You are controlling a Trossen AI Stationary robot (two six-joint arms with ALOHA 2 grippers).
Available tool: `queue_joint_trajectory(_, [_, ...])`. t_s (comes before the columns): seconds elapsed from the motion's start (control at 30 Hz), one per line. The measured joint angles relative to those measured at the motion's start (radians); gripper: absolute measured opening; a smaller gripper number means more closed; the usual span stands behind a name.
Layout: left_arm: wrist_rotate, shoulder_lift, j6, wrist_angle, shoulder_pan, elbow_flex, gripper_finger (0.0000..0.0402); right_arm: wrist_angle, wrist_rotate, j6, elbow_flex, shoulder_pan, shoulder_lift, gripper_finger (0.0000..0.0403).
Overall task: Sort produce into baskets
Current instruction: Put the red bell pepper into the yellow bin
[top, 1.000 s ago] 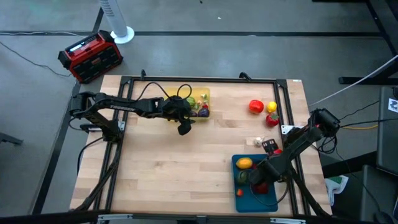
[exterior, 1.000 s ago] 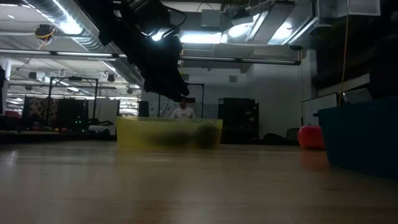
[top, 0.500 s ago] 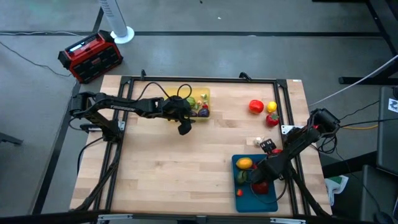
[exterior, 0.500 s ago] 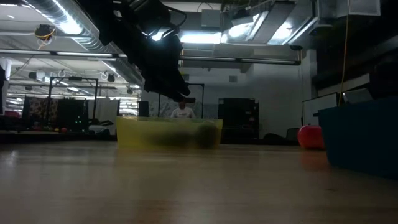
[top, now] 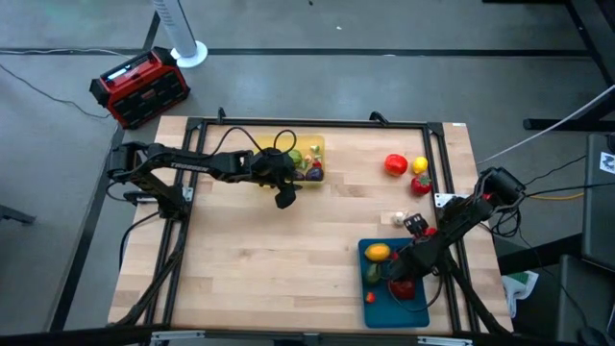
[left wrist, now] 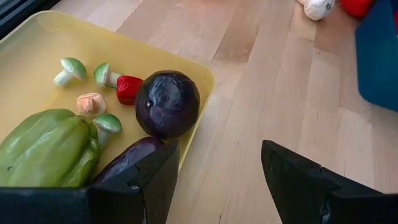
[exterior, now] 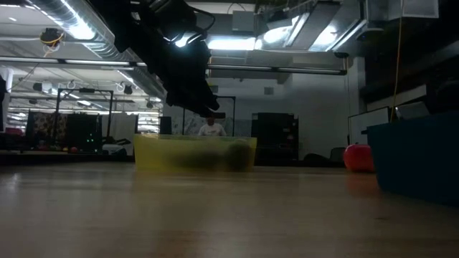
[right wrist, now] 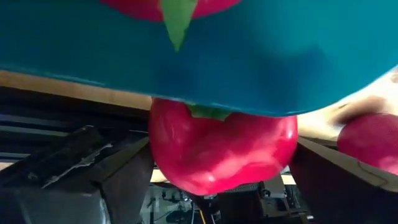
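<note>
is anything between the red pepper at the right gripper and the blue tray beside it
Nothing visible does. The right gripper has the red pepper between its open fingers directly beside the blue tray. The orange fruit and a green piece lie in the tray off to one side, not beneath it.

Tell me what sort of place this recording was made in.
Probably a robotics lab or workshop hall: exposed ceiling ducting, a light wooden work table framed with black metal rails, and a red-and-black equipment box on the concrete floor.

Table pale wood, matt; yellow basket translucent plastic; red pepper glossy plastic.
</note>
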Motion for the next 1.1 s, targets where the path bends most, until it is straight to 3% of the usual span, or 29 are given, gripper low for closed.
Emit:
queue_joint_trajectory(0.47, [0.0, 0.0, 0.0, 0.0, 0.0, 0.0, 0.0223, 0.06, 0.0, 0.052, 0.0, 0.0, 0.0, 0.035])
queue_joint_trajectory(0.77, [0.0, 0.0, 0.0, 0.0, 0.0, 0.0, 0.0223, 0.056, -0.03, 0.056, 0.0, 0.0, 0.0, 0.0296])
queue_joint_trajectory(1.1, [0.0, 0.0, 0.0, 0.0, 0.0, 0.0, 0.0223, 0.025, -0.087, 0.096, -0.001, 0.0, 0.001, 0.0297])
